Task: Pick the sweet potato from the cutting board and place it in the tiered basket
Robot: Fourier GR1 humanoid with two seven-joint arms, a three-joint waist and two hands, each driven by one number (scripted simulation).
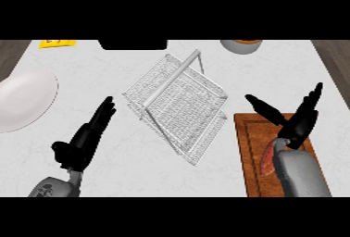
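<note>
We find the potato (266, 160) lying on the board (250, 139) at the tabletop's (123, 171) right, largely hidden under the right forearm. Directly above it the right hand (295, 124) hangs with fingers and thumb spread apart, holding nothing. Just left of the board stands the wire basket (179, 104). Further left we note the left hand (85, 139), fingers straight, empty, with a white plate (24, 99) beyond it.
</note>
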